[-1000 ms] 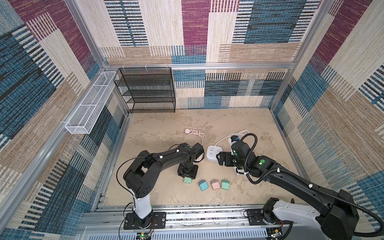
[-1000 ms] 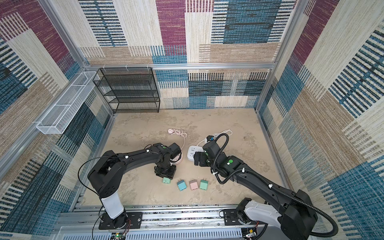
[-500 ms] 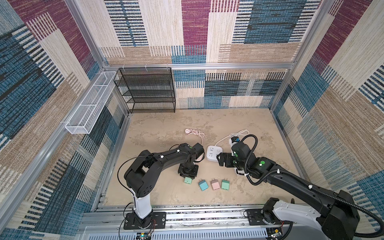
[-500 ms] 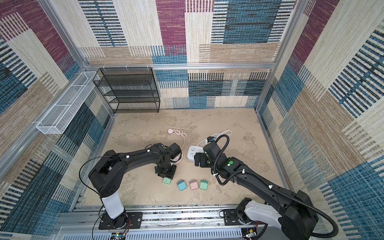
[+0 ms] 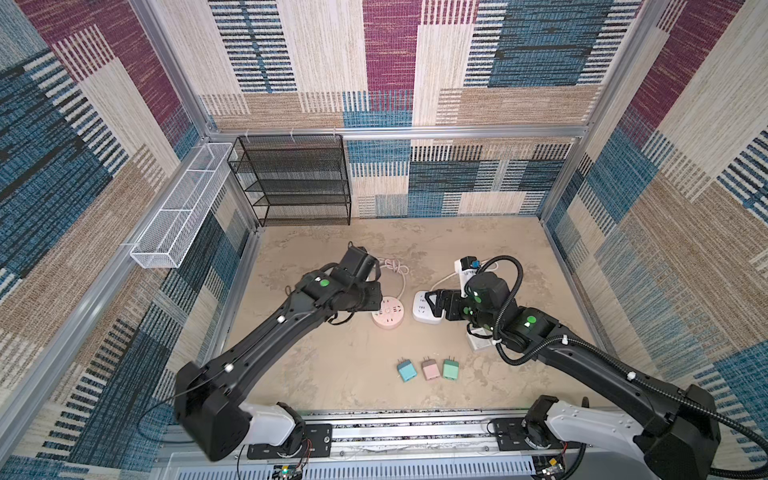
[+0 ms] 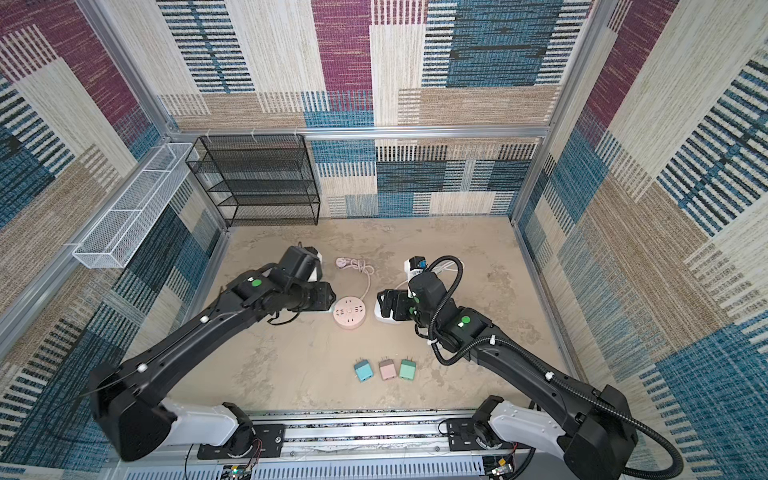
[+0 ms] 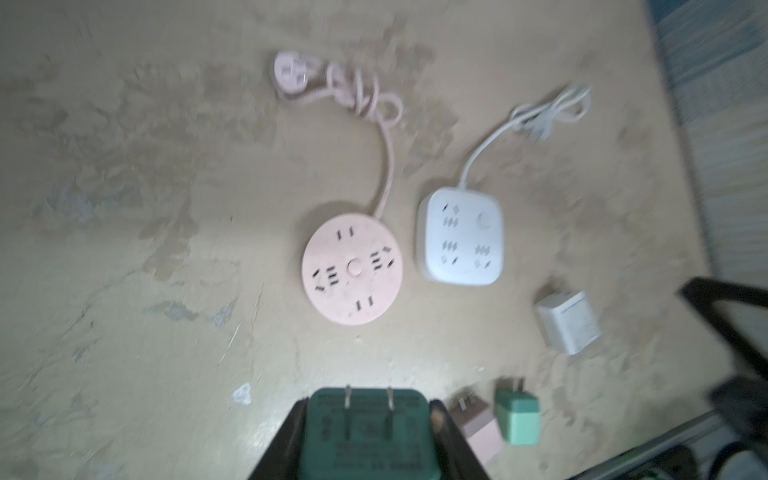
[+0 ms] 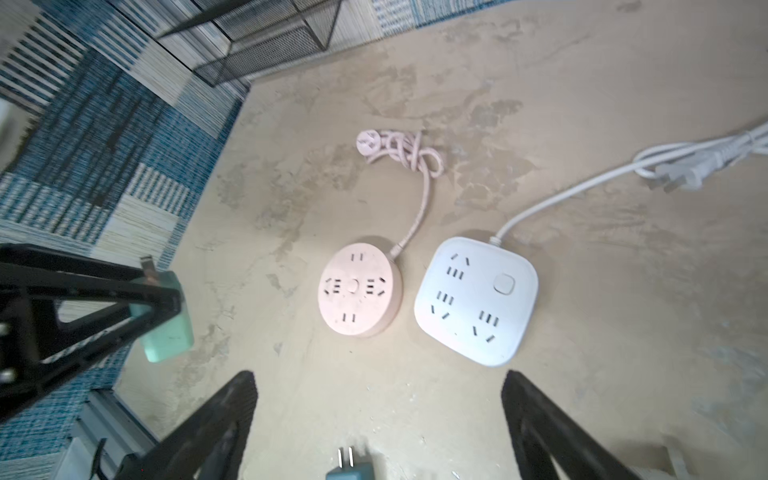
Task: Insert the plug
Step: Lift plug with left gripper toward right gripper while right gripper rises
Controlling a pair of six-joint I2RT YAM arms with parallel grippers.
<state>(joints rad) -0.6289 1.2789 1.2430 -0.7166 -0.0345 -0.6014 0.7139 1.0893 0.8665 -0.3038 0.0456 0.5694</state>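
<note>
No text, brand, number or sign here is legible. The prong face of the green plug (image 7: 365, 436) carries moulded lettering, too blurred to read in the left wrist view. The white adapter cube (image 7: 567, 322) on the worktop shows faint grey print, likewise unreadable.

My right gripper (image 8: 376, 380) gapes wide, empty. Ahead, a round pink plastic socket hub (image 8: 359, 291) lies just beside a square white socket hub (image 8: 476, 299).

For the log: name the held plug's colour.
Green; the plug shows best in the left wrist view.
</note>
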